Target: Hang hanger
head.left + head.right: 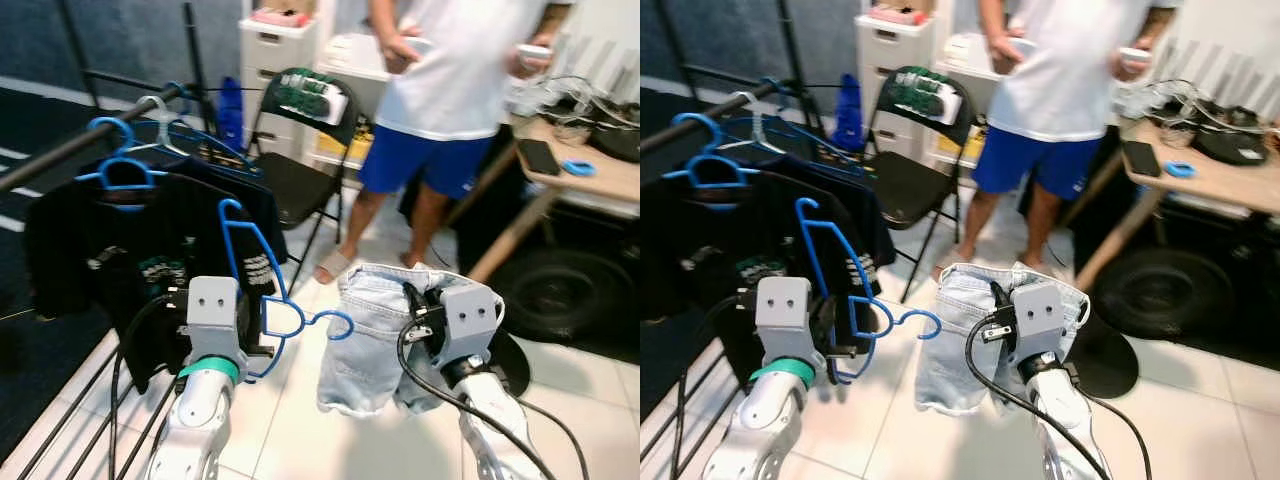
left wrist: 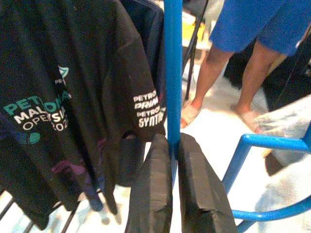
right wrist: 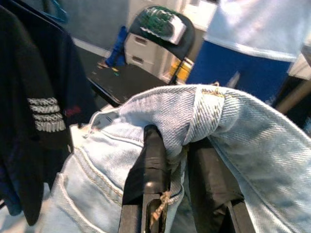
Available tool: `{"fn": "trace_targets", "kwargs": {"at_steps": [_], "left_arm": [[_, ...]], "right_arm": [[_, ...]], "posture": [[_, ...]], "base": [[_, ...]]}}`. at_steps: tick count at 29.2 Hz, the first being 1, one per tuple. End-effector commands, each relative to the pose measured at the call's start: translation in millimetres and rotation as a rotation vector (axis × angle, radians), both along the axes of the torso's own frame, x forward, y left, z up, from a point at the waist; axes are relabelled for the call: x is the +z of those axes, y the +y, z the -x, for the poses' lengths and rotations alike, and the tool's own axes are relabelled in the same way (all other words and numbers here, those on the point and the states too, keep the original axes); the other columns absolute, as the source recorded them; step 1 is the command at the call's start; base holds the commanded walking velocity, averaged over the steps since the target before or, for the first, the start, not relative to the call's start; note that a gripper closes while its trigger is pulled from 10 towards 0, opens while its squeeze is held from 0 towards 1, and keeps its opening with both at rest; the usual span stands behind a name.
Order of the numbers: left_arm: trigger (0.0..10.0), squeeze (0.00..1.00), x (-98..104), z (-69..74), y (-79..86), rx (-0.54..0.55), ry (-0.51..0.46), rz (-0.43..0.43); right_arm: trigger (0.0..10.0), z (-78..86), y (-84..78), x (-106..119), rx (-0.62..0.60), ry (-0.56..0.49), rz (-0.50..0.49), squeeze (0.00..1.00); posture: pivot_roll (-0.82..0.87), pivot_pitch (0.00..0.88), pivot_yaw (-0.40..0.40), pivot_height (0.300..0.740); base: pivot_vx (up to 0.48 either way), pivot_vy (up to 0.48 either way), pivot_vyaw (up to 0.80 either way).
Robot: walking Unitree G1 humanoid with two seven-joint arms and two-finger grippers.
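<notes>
Blue plastic marks the hanger (image 1: 262, 290) in the left eye view: the left gripper (image 1: 262, 335) holds it beside the rack, its hook curling toward the jeans (image 1: 372, 335). These pale denim jeans hang bunched from the right gripper (image 1: 420, 318), just beside the hanger's hook. To the robot's left a dark rail (image 1: 70, 145) carries a black T-shirt (image 1: 110, 240) on another blue hanger (image 1: 118, 172). Behind stand a folding chair (image 1: 300, 170), a person (image 1: 440, 100) in a white shirt and blue shorts, and a wooden counter (image 1: 600, 180) with cables and a phone.

Right eye view gives the same scene, the empty hanger between rack and jeans above the tiled floor (image 1: 1200, 400).

Left wrist view: the two black fingers (image 2: 153, 189) are clenched on the hanger's upright blue bar, with the printed shirt close behind.

Right wrist view: the fingers (image 3: 148, 170) pinch a fold of the jeans' waistband, denim draped over the right one's tip.
</notes>
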State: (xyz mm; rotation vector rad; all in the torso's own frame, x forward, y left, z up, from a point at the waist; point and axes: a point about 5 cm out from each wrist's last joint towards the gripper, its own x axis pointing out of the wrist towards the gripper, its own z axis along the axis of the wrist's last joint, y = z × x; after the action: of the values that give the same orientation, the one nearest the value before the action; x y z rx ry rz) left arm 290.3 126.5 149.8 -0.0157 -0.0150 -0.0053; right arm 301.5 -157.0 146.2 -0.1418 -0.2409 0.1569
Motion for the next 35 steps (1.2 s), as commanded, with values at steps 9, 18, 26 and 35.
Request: {"fn": "trace_targets", "kwargs": {"at_steps": [9,18,26,35], "left_arm": [[10.0,0.00,-2,1.3,-1.6,-0.015,0.011,0.023],[10.0,0.00,-1,0.6,-0.6,-0.011,0.012,0.025],[10.0,0.00,-13,4.5,11.0,-0.092,0.022,-0.174],[10.0,0.00,-11,-3.3,18.7,-0.102,0.017,-0.212]], "right_arm": [[10.0,1.1,-1.0,2,-0.002,-0.019,-0.001,0.00],[10.0,3.2,-0.9,1,0.014,-0.011,0.025,0.00],[10.0,28.9,-40.3,-15,0.016,0.072,0.166,0.00],[10.0,39.9,-48.1,-14,0.059,0.093,0.213,0.00]], "posture": [[-0.14,0.113,0.029,0.740],[-0.13,0.111,0.032,0.740],[-0.15,0.122,0.042,0.740],[-0.18,0.125,0.060,0.740]], "base": [[0.000,0.000,-0.78],[0.000,0.000,-0.79],[0.000,0.000,-0.79],[0.000,0.000,-0.79]]}}
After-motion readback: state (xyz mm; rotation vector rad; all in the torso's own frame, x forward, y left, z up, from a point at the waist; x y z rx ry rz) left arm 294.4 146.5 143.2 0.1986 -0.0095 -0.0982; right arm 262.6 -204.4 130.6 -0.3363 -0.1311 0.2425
